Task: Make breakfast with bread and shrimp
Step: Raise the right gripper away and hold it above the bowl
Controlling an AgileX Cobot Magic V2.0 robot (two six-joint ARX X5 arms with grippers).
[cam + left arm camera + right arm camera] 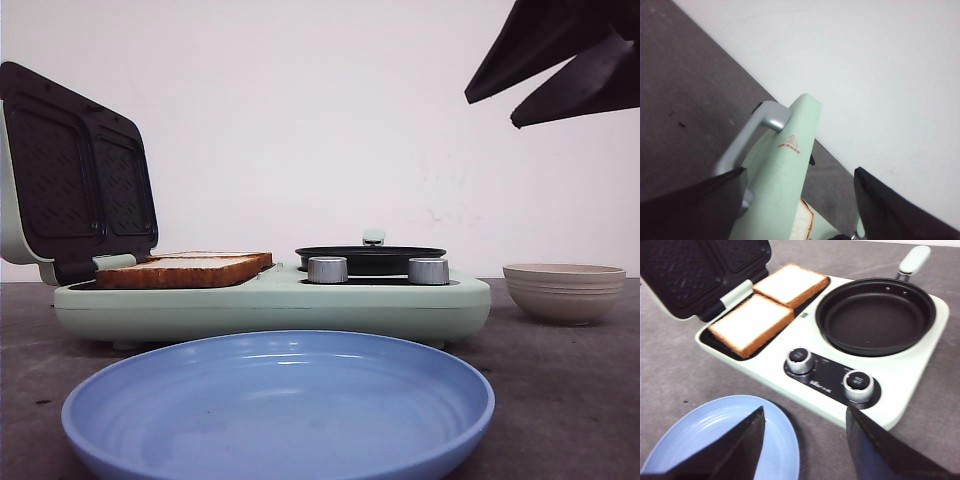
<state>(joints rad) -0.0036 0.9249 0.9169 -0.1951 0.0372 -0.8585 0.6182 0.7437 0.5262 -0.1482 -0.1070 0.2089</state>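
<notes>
Our right gripper (560,85) hangs high at the right, wide open and empty. Our left gripper (800,210) is open short of the raised lid (785,175), not gripping it. The bread (767,307) lies on the left plate. We see no shrimp. The lid may fall if bumped. Free room is above the pan (875,315) and plate (280,400).

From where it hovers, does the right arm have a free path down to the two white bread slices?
Probably yes: the right gripper is open above the table, the bread slices lie uncovered, and the dark ridged lid is tipped back.
</notes>
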